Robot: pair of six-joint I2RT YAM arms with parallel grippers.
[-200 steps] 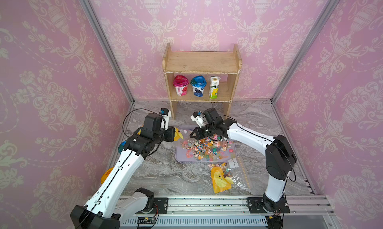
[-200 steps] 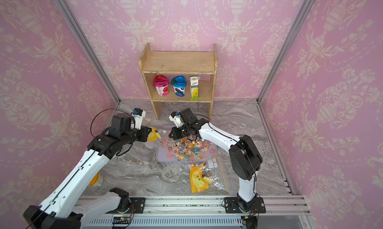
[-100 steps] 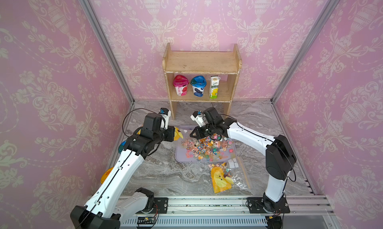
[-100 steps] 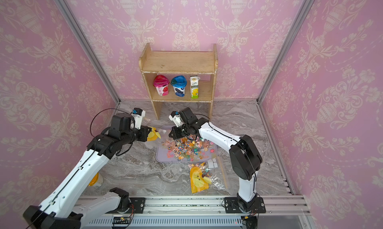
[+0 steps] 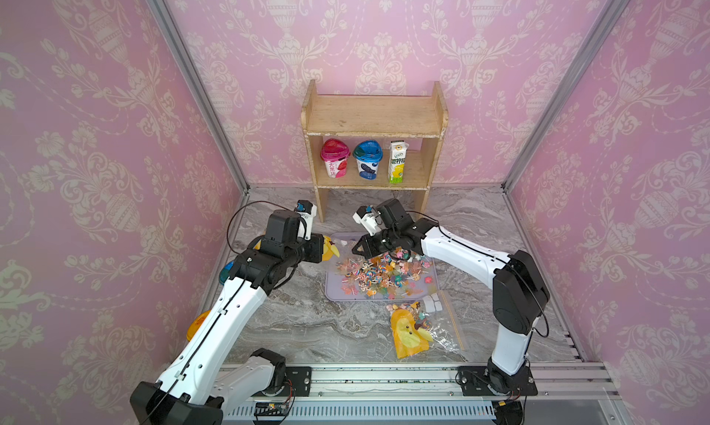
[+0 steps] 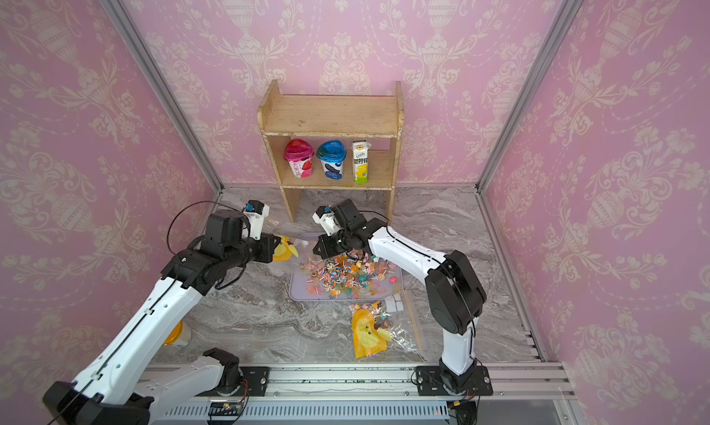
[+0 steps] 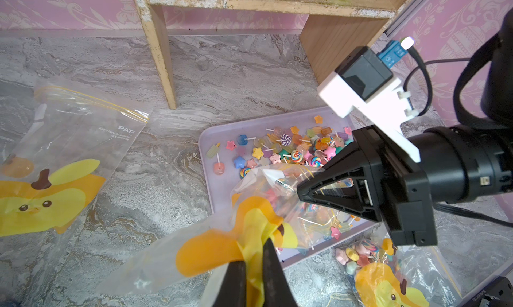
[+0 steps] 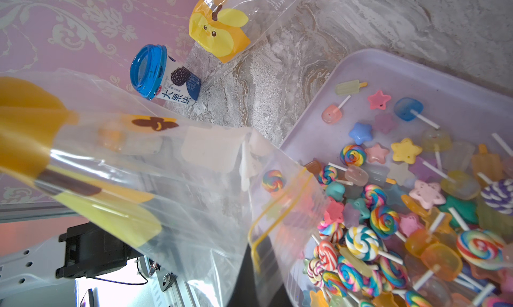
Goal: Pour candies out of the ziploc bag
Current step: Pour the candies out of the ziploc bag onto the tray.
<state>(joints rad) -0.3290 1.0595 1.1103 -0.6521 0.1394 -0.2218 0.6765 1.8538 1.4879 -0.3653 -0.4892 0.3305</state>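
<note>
Clamps ziploc bag's [image 7: 211, 253] yellow end in left gripper [image 7: 254, 259] beside the tray [image 7: 211, 133], pinches its mouth in right gripper [image 7: 302, 193] above the tray's heaped candies [image 7: 297, 150].

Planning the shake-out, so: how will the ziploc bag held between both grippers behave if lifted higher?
Probably floppy: the bag sags and creases between the left gripper and right gripper. Likely light, since most candies seem to lie in the tray already. Its glossy film may slip unless pinched firmly.
</note>
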